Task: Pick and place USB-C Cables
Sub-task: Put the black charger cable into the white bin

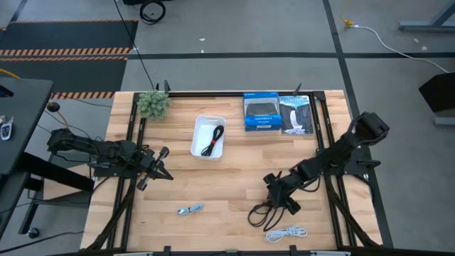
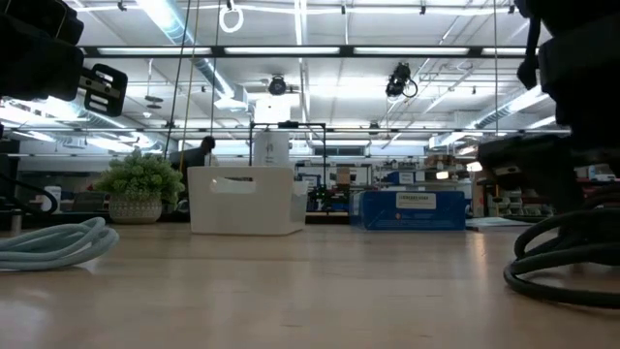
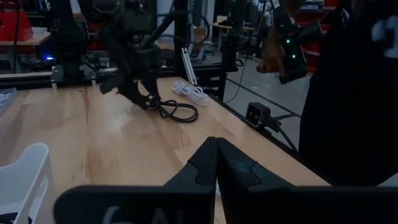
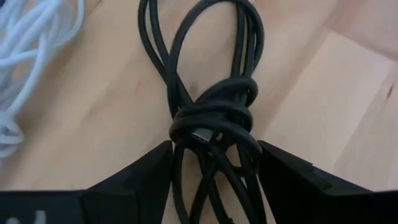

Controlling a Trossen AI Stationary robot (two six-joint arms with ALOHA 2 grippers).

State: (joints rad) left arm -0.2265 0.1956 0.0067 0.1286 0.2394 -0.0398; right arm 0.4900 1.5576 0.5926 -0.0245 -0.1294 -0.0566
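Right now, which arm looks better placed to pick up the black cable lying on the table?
The right. Its end effector is already down over the black cable, fingers either side of the knot. The left end effector sits shut, far across the table.

No legible text (box (image 1: 261, 112) labels too small)

Free room: bare wood mid-table (image 1: 234, 186) betw. both arms, open for passage. Obstacles: white bin (image 1: 208, 137) upper centre w/ black-red cable (image 1: 213, 140) inside; plant (image 1: 153, 104) at back-left corner; two boxes (image 1: 278, 112) along back edge; pale blue cable (image 1: 190, 210) front-left; black cable (image 1: 261, 214) and white cable (image 1: 286, 232) front-right, near each other, beside right gripper (image 1: 282, 197); left gripper (image 1: 161, 165) at left.
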